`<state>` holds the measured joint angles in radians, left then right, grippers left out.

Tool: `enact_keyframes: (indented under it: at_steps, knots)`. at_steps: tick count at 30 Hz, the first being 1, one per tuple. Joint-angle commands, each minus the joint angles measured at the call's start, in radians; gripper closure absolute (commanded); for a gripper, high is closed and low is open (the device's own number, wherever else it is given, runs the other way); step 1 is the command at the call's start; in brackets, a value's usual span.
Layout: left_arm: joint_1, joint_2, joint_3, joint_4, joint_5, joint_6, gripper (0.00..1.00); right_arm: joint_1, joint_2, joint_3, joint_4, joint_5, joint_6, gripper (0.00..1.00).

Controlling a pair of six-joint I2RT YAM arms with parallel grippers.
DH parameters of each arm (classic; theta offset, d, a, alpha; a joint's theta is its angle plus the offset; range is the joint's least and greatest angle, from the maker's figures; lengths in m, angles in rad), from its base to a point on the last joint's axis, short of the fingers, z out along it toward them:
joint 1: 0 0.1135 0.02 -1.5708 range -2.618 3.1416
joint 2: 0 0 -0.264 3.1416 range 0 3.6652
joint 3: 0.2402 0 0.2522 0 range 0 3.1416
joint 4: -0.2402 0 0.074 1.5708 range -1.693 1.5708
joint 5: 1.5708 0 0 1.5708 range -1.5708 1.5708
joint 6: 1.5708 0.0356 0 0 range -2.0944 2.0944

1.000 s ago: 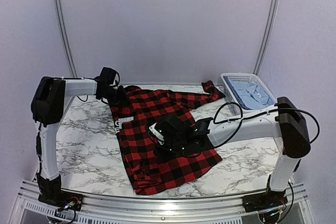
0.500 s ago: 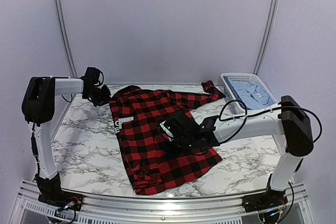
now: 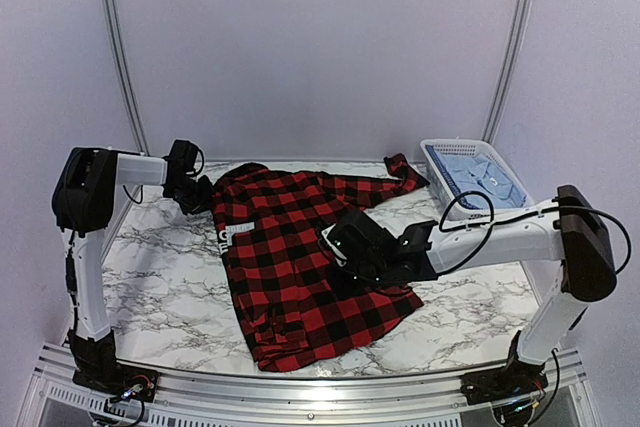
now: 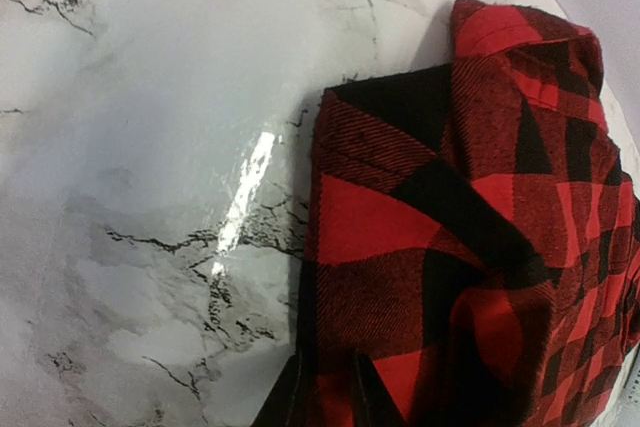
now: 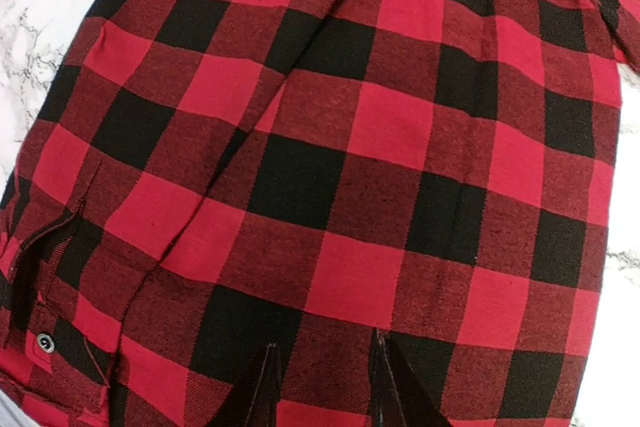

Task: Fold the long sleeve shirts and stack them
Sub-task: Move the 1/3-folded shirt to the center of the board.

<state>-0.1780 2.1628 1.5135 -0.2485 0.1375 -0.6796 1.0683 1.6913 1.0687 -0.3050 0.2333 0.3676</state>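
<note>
Left gripper [image 4: 325,402] is pinching the buffalo-check shirt [image 3: 300,267] at its far-left edge. Right gripper [image 5: 320,387], jaws narrow, hold unclear, is resting mid-shirt. Lift slowly, keeping cloth taut.

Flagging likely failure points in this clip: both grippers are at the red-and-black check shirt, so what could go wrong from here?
1. The left gripper sits right at the checked shirt's far-left edge; a shallow pinch may slip or catch one layer only.
2. The right gripper is over the shirt's middle; any drag could rumple cloth already creased there.
3. The sleeve cuff lies beside the basket; a pull may snag it.
</note>
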Motion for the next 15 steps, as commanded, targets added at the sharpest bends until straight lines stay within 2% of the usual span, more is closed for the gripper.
enact_keyframes:
  at_steps: [1,5,15]
  knots:
    - [-0.005,0.034,0.005,-0.025,-0.013,0.011,0.89,-0.008,-0.039,-0.041,-0.014,0.047,0.027,0.73]
    - [-0.004,0.054,0.019,-0.024,-0.006,0.010,1.00,-0.008,-0.063,-0.084,-0.010,0.051,0.048,0.73]
    - [0.061,0.094,0.112,-0.042,0.002,0.054,1.00,0.003,-0.077,-0.145,-0.033,0.038,0.063,0.73]
